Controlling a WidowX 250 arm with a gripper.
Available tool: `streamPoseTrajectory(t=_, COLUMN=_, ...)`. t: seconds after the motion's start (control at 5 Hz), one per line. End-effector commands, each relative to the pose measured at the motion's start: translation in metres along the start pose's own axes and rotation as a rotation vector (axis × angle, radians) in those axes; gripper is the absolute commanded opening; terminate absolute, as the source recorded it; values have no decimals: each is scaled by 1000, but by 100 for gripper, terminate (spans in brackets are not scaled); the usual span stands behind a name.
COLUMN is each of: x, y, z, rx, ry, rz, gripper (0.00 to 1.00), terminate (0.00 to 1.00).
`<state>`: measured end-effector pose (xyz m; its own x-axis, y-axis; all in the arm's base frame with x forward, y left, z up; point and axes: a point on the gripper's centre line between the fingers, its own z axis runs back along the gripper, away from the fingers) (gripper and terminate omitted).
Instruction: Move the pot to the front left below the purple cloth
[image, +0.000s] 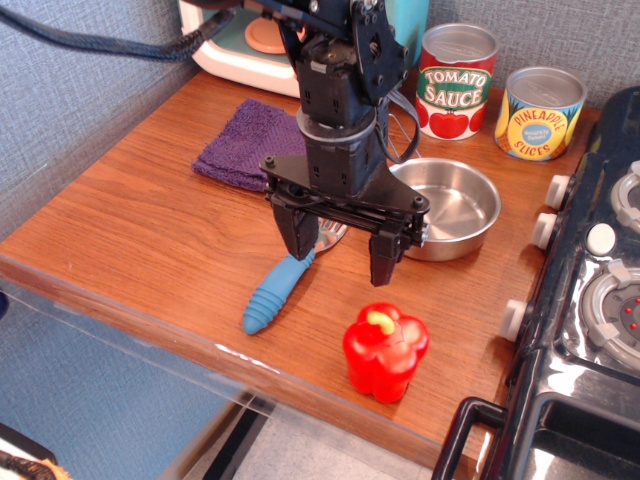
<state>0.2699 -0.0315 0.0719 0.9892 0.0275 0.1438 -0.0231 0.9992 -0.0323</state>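
The pot (455, 205) is a shallow shiny steel pan sitting right of centre on the wooden table, its left rim partly behind my arm. The purple cloth (245, 143) lies flat at the back left of the table, partly hidden by the arm. My gripper (340, 248) hangs open and empty, fingers pointing down, just left and in front of the pot. Its right finger (385, 258) is close to the pot's near left rim; I cannot tell if it touches.
A blue-handled utensil (275, 297) lies under the gripper's left finger. A red toy pepper (385, 350) stands at the front. Tomato sauce (455, 80) and pineapple (540, 113) cans stand at the back right. A toy stove (590, 300) borders the right side.
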Motion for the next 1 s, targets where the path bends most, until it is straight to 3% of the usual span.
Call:
streamPoseTrajectory(t=0.0, x=0, y=0, z=0, rx=0, ry=0, rz=0, gripper=100, terminate=0)
streamPoseTrajectory(t=0.4, x=18, y=5, z=6, rx=-31, ry=19, rz=105, gripper=100, terminate=0)
streamPoseTrajectory(t=0.6, x=48, y=-11, z=11, rx=-64, ry=-29, rz=58, gripper=100, terminate=0)
streamPoseTrajectory(t=0.8, x=79, y=-42, z=5, rx=-50, ry=-41, rz=-43, gripper=100, terminate=0)
